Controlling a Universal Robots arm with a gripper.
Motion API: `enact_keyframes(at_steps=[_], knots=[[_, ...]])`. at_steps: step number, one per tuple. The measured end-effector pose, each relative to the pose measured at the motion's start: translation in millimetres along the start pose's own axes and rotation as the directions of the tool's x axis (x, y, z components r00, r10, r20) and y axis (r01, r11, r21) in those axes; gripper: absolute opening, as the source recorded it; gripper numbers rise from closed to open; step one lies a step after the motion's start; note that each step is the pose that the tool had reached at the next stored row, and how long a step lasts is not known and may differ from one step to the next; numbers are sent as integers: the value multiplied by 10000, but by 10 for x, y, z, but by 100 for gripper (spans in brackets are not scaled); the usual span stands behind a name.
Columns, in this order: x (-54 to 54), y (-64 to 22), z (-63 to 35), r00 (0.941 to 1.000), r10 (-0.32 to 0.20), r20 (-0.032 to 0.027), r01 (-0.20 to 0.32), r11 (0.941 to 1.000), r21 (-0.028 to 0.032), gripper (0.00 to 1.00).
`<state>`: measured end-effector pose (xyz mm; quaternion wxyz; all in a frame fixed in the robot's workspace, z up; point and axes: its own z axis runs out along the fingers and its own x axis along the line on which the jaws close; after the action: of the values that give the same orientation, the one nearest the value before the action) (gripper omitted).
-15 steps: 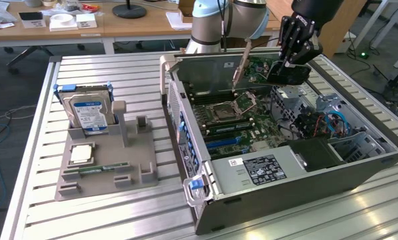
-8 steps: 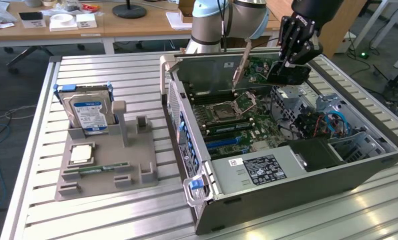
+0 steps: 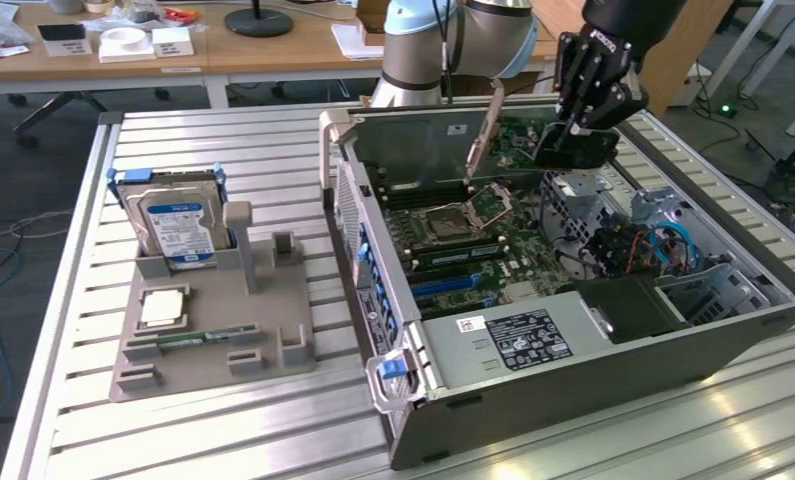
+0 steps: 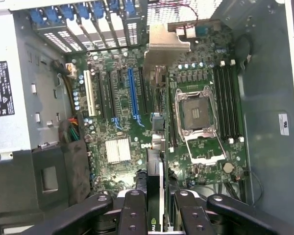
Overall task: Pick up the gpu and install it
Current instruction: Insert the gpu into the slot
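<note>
Black tool (image 3: 573, 130), dark gpu (image 3: 581, 152) with silver bracket (image 3: 483, 125), green motherboard (image 4: 121, 122), blue-white hard drive label (image 3: 184, 232), grey tray (image 3: 210, 350)

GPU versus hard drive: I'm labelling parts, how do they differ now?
The gpu is dark with a silver end bracket; the hard drive is silver with a blue-white label. The gpu hangs in the gripper over the open case; the hard drive stands upright in the grey holder. Both are flat rectangular parts.

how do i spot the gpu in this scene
Start at the open pc case on the exterior view's right. Over its far end, above the motherboard, the black tool grips the gpu. It is the dark card with a silver bracket at one end, the one board held in the air rather than mounted.
</note>
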<state>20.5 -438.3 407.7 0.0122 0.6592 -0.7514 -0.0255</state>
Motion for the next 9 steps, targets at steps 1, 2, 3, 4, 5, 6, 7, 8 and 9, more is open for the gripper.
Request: enact_keyframes(at_steps=[1,2,3,4,5,6,7,8,9], knots=[[0,0,0,10000,-98,-5,98,10000,-1,26],[0,0,0,9998,-204,-11,204,9998,-3,26],[0,0,1,9996,-299,-17,299,9996,-4,26],[0,0,1,9992,-400,-22,400,9992,-6,26],[0,0,1,9988,-497,-27,497,9988,-8,26],[0,0,2,9982,-593,-32,593,9982,-10,26],[0,0,2,9976,-687,-37,687,9976,-11,26],[0,0,2,9970,-773,-42,773,9970,-13,26],[0,0,2,9966,-820,-44,820,9966,-14,26]])
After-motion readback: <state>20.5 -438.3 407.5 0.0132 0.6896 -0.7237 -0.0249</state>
